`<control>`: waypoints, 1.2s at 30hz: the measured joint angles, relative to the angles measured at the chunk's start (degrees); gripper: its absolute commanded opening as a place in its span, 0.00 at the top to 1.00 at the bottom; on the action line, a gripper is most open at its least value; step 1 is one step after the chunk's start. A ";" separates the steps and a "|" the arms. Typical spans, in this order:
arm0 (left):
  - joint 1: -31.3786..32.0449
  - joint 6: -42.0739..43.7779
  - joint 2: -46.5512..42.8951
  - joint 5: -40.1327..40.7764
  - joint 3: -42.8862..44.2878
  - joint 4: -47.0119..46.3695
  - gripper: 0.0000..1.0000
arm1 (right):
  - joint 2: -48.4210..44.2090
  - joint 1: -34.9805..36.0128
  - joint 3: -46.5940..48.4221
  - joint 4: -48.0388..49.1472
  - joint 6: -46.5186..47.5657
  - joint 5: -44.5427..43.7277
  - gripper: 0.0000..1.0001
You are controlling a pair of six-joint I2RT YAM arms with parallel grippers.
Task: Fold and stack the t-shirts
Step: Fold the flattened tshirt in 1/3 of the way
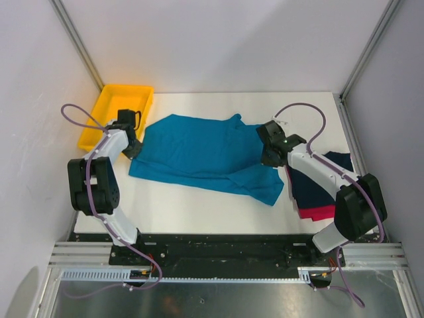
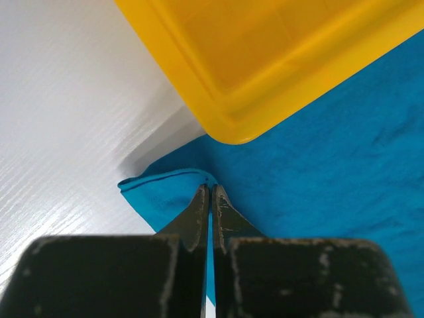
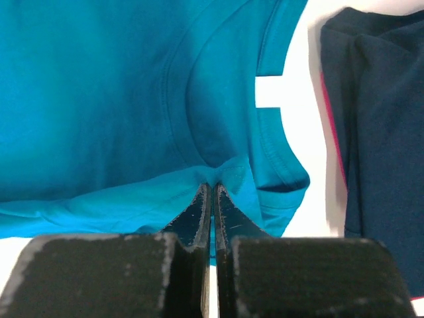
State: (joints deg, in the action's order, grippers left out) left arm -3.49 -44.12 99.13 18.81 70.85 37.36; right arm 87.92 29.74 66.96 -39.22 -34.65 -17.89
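Observation:
The teal-blue t-shirt [image 1: 199, 156] lies spread across the middle of the table, its near right part folded over. My left gripper [image 1: 132, 147] is shut on the shirt's left edge beside the yellow tray. In the left wrist view its tips [image 2: 211, 189] pinch a raised fold of the teal cloth [image 2: 331, 172]. My right gripper [image 1: 270, 158] is shut on the shirt's right side. Seen from the right wrist, its tips [image 3: 212, 187] pinch bunched teal cloth [image 3: 99, 99] near a sleeve. The dark navy t-shirt [image 1: 318, 182] lies folded on the red-pink one [image 1: 317, 212] at the right.
A yellow plastic tray [image 1: 116, 112] stands at the back left corner, its near corner [image 2: 228, 126] just beyond the left fingers. The navy shirt [image 3: 384, 132] with a red-pink edge [image 3: 331, 126] lies right of the right gripper. Walls close the table's sides.

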 measured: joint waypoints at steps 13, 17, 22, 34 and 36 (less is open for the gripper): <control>-0.52 0.00 -0.13 -0.15 -1.79 -1.38 1.00 | -0.07 -1.62 -1.92 -0.35 0.00 -1.18 1.00; -0.96 0.00 -0.17 -0.20 -2.12 -1.70 1.00 | -0.07 -1.66 -2.05 -0.22 0.00 -1.14 1.00; -1.20 0.00 -0.17 -0.92 -2.14 -2.36 1.00 | -0.07 -1.90 -2.10 0.55 0.31 -0.83 1.00; -1.66 0.00 -0.17 -1.66 -2.14 -2.93 1.00 | 2.19 -3.10 -1.22 2.29 2.29 0.35 1.00; -1.86 0.00 -0.17 -1.70 -2.14 -2.99 1.00 | 2.69 -3.45 -1.03 2.25 2.36 0.33 1.00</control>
State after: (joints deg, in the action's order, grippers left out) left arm -5.34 -44.12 98.96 17.10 68.71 34.37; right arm 90.61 26.28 65.93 -36.97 -32.29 -17.56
